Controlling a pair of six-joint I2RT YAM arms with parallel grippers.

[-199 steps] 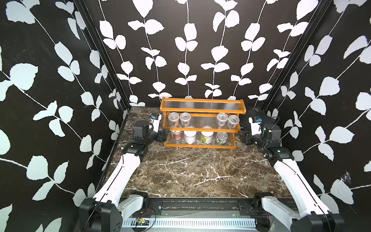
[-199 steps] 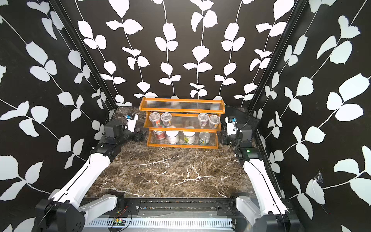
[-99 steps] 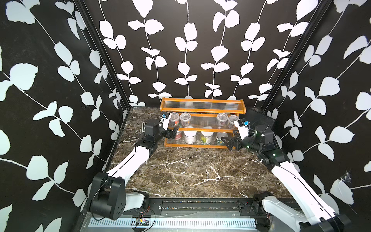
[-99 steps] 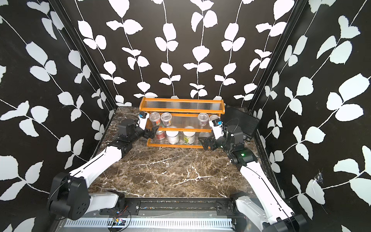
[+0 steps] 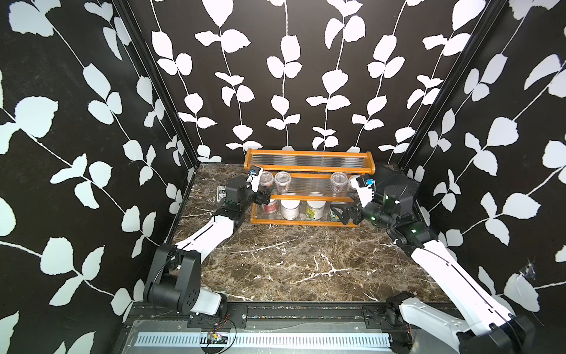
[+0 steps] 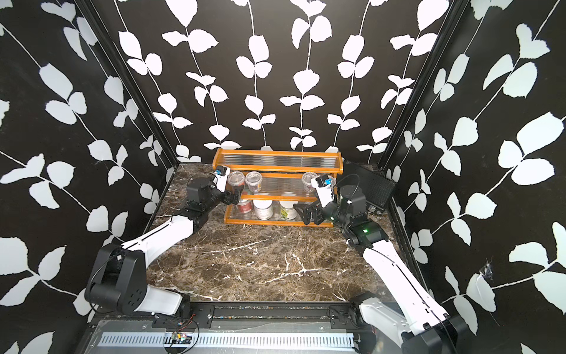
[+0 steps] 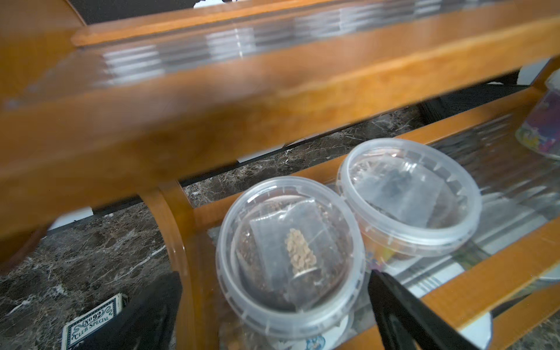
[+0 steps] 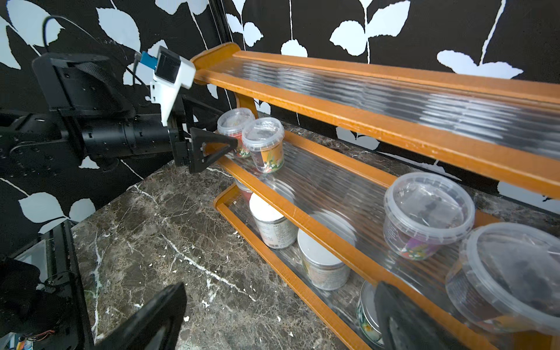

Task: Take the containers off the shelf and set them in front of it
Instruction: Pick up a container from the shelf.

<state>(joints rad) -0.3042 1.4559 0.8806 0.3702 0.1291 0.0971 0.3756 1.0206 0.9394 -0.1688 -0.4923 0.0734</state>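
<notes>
Both claws apart at the shelf (image 5: 309,168).
Your left claw (image 5: 265,196): beside the middle tier's end cup (image 5: 266,180); right claw (image 5: 337,213): bottom tier.

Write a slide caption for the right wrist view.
Open left gripper by the end clear cup on the middle tier of the shelf; open right gripper near the tin below.

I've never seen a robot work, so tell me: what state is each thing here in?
Cups: four, lidded, upright, middle tier.
Jars: three, lidded, upright, bottom tier.
Tin: bottom tier, partly hidden.
Shelf: upright, top tier bare.
Left gripper: open, jaws either side of the end cup, not gripping.
Right gripper: open, empty, by the tin.
Card box: lying flat beside the shelf.
</notes>
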